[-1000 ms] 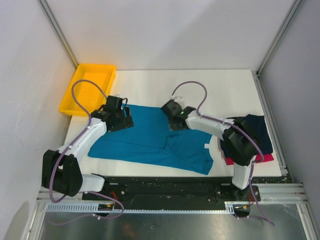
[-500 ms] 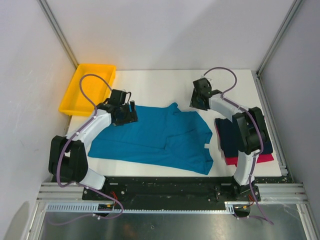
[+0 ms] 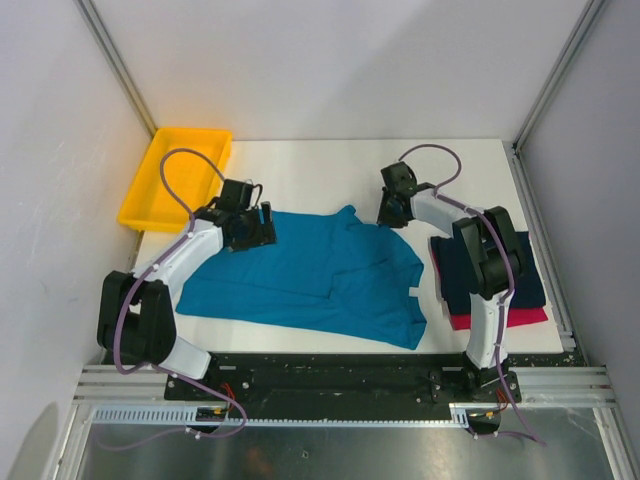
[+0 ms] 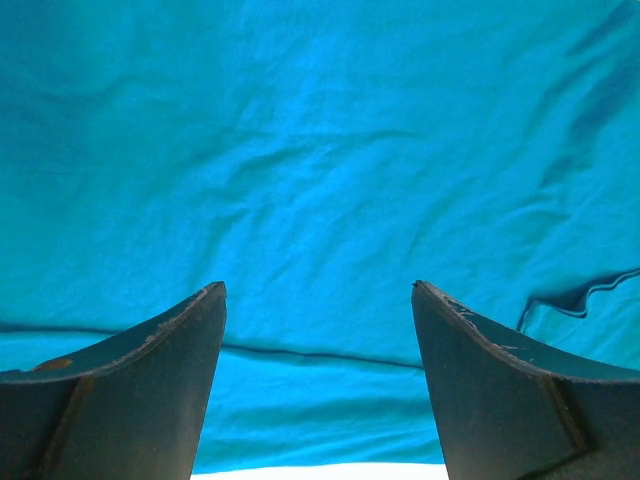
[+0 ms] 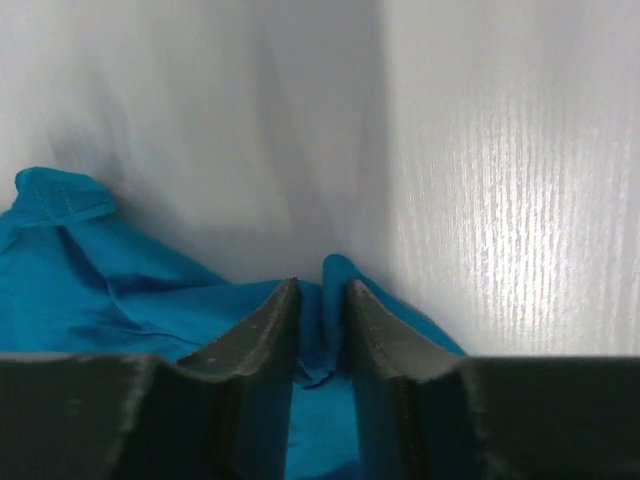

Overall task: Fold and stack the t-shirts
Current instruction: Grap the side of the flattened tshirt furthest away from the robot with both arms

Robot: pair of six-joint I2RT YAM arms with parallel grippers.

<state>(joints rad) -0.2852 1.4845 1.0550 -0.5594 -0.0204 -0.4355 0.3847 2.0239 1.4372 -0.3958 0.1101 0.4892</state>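
White surface [image 3: 330, 165] fills the walled cell, and the teal-blue t-shirt [image 3: 310, 280] lies spread over its near middle, wrinkled. Beyond that shirt's far-left corner sits the yellow tray [image 3: 150, 195]. Just right of the shirt, the dark navy t-shirt [image 3: 535, 285] lies folded on top of the red-pink t-shirt [image 3: 522, 318]. The left gripper [image 4: 318, 290] hangs over the shirt's far-left part, fingers spread wide. The right gripper [image 5: 320, 285] pinches a fold at the shirt's far-right edge.
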